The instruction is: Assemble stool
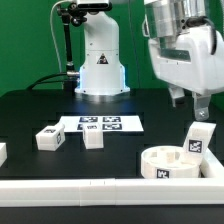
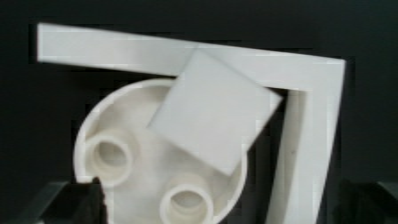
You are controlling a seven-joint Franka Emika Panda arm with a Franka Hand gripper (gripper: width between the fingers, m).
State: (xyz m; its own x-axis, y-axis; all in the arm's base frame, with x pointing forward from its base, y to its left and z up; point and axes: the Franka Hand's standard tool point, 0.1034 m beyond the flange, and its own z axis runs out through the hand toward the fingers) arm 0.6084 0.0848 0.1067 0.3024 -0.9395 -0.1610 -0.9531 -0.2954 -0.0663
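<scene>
The round white stool seat (image 1: 165,166) lies at the exterior view's right front, against the corner of the border rails. One blocky white leg (image 1: 198,140) leans at a slant on its far right side. My gripper (image 1: 192,104) hangs just above that leg, jaws apart and empty. In the wrist view the seat (image 2: 128,130) shows round sockets, the leg (image 2: 214,108) rises from it, and my gripper (image 2: 222,216) is open over the seat. Two loose legs (image 1: 50,137) (image 1: 93,138) lie on the table at the exterior view's left; a third (image 1: 2,152) shows at the left edge.
The marker board (image 1: 100,124) lies flat mid-table in front of the robot base (image 1: 100,60). A long white rail (image 1: 90,190) runs along the front edge. The rails meet in a corner (image 2: 306,75) beside the seat.
</scene>
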